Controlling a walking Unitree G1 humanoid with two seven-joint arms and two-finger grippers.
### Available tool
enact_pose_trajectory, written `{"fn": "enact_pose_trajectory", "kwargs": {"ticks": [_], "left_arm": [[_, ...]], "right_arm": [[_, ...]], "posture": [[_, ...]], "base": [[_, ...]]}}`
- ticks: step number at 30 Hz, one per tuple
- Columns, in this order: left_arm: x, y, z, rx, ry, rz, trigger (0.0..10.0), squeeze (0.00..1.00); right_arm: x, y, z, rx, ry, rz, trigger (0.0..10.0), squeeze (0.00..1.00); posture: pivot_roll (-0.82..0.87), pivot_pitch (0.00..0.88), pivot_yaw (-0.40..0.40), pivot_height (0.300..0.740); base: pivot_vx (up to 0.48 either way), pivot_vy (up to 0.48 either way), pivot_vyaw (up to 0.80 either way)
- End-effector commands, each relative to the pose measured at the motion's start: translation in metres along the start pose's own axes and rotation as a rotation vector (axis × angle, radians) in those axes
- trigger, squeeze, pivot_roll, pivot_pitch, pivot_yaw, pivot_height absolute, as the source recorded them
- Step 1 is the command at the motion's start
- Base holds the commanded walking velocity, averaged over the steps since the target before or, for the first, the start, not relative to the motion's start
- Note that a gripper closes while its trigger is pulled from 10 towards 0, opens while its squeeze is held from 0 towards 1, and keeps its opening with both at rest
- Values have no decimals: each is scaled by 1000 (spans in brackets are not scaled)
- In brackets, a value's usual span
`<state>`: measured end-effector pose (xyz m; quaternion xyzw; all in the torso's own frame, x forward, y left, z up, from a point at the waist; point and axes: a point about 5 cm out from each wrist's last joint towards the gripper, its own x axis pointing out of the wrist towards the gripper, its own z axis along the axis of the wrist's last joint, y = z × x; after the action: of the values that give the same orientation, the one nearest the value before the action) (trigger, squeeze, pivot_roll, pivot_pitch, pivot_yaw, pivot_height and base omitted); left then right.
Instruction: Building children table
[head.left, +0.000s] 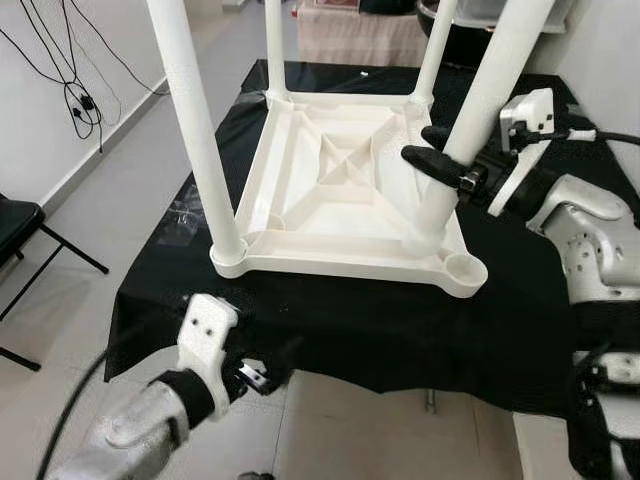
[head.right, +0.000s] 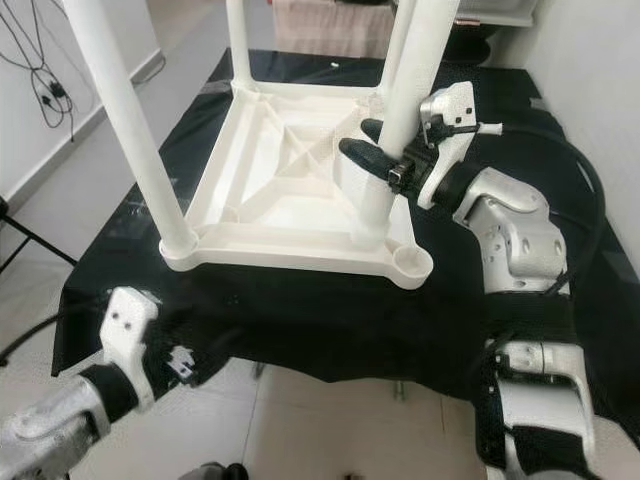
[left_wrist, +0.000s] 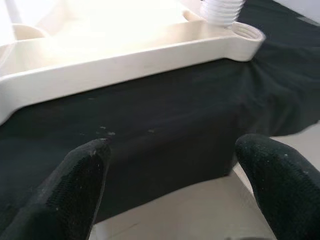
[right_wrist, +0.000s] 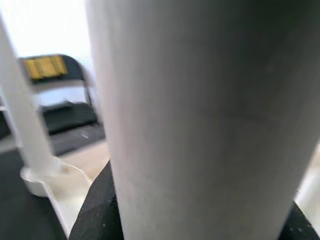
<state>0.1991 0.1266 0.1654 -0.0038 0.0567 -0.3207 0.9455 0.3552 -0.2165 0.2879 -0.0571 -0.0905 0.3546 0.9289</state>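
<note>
tabletop (head.left: 345, 190) lies upside down on the black-draped bench (head.left: 400, 330), legs up. left claw (head.left: 262, 372) hangs spread and empty off the bench's near edge; right claw (head.left: 437, 160) is clamped round the near-right leg (head.left: 475, 115).

Your right gripper (head.left: 443, 160) is clamping its black fingers around the tilted table leg (head.left: 478, 110), arm reaching forward. Your left gripper (left_wrist: 175, 190) is hovering low, fingers spread apart, holding nothing.

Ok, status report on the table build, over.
Right end effector shut on fourth table leg, its foot held just above the upturned tabletop, near-right socket unfilled. Left end effector open, low by black cloth.
</note>
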Motion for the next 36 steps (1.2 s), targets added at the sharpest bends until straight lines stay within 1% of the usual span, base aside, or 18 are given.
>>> {"fn": "enact_pose_trajectory", "kwargs": {"ticks": [1, 4, 5, 9, 11, 12, 13, 14, 18, 20, 21, 22, 24, 25, 27, 28, 31, 36], "left_arm": [[-2, -1, 1, 25, 0, 14, 10000, 0], [-3, 1, 2, 33, -15, 31, 10000, 0], [-3, 2, 1, 50, -35, 70, 10000, 0], [-4, 4, 0, 65, -47, 108, 10000, 0], [-3, 7, -1, 70, -55, 156, 10000, 0], [-3, 7, -1, 70, -55, 156, 10000, 0], [-4, 11, -1, 63, -68, 205, 10000, 0], [-5, 11, -1, 74, -68, 222, 10000, 0], [-7, 11, -2, 93, -61, 253, 10000, 0], [-10, 13, -4, 89, -57, 280, 10000, 0], [-12, 12, -5, 87, -52, 282, 10000, 0], [-12, 12, -5, 87, -52, 282, 10000, 0], [-18, 9, -10, 77, -35, 272, 10000, 0], [-18, 9, -10, 77, -35, 272, 10000, 0], [-23, 5, -13, 81, -28, 265, 10000, 0], [-23, 5, -13, 81, -28, 265, 10000, 0], [-22, 5, -14, 101, -46, 275, 10000, 0], [-21, 4, -13, 107, -57, 271, 10000, 0]], "right_arm": [[0, -2, 7, -21, -33, -5, 10000, 0], [1, 1, 10, 1, -69, -5, 10000, 0], [1, 4, 12, 12, -92, 7, 10000, 0], [1, 5, 11, 5, -95, 12, 10000, 0], [2, 5, 12, 5, -104, 13, 10000, 0], [2, 5, 12, 5, -104, 13, 10000, 0], [3, 8, 13, -4, -118, 26, 10000, 0], [4, 9, 13, -3, -126, 41, 10000, 0], [6, 15, 13, -11, -129, 85, 10000, 0], [7, 25, 12, -14, -137, 146, 10000, 0], [8, 30, 12, 0, -152, 177, 10000, 0], [8, 30, 12, 0, -152, 177, 10000, 0], [9, 41, 14, 25, -183, 251, 10000, 0], [9, 41, 14, 25, -183, 251, 10000, 0], [10, 47, 14, 37, -190, 305, 10000, 0], [10, 47, 14, 37, -190, 305, 10000, 0], [15, 50, 14, 38, -189, 357, 10000, 0], [17, 51, 14, 26, -181, 376, 10000, 0]], "posture": [[36, 243, -14, 740], [35, 243, -14, 740], [36, 243, -12, 740], [36, 243, -12, 740], [36, 243, -12, 740], [36, 243, -12, 740], [30, 243, -11, 740], [30, 241, -12, 740], [30, 241, -11, 740], [26, 238, -9, 740], [22, 234, -7, 740], [22, 234, -7, 740], [21, 233, -3, 740], [21, 233, -3, 740], [21, 232, -1, 740], [21, 232, -1, 740], [23, 232, 0, 740], [22, 239, -2, 740]], "base": [[0, -409, 0], [0, -449, 0], [0, -450, 0], [0, -450, 0], [0, -379, 0], [0, -307, 0], [0, 0, 0], [0, 0, 0], [0, 0, 0], [0, 0, 0], [0, 0, 0], [0, 0, 0], [0, 0, 0], [0, 0, 0], [0, 0, 0], [0, 0, 0], [0, 0, 0], [0, 0, 0]]}}
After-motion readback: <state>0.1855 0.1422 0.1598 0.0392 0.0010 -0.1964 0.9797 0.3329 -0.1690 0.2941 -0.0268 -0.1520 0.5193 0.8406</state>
